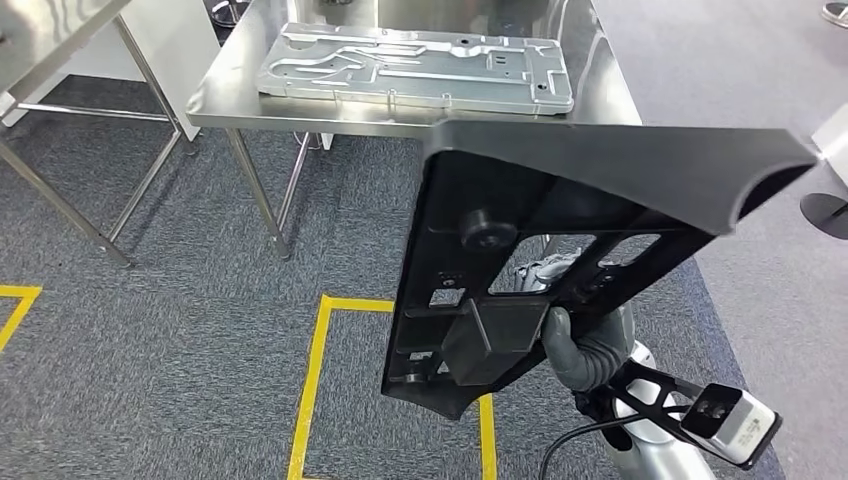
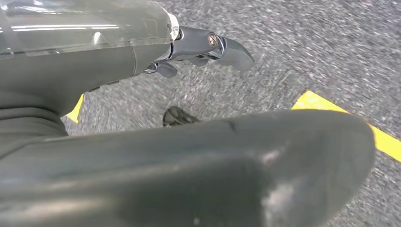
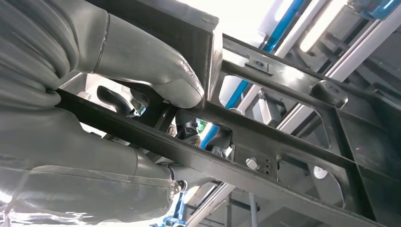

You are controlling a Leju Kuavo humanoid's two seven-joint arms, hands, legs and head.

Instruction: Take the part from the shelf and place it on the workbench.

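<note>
1. Right hand [image 1: 585, 345] is clamped on the black part [image 1: 560, 240], carried upright.
2. Left hand [image 2: 208, 47] holds nothing, fingers apart.
3. Workbench [image 1: 400, 115] lies ahead of the right hand; placement remains.

The part [image 1: 560, 215] is black all over, a little shiny, with open holes in it. The right hand [image 1: 585, 345] holding it is grey, with a silver arm below. The tabletop [image 1: 300, 112] is shiny silver metal, and the flat plate [image 1: 415, 68] on it is pale silver-grey with grooves. The floor [image 1: 150, 340] is grey carpet with tiny light and dark specks. Bright yellow lines [image 1: 310, 370] make box shapes on the floor. The left hand [image 2: 142, 165] is dark grey with a clear shiny cover.
</note>
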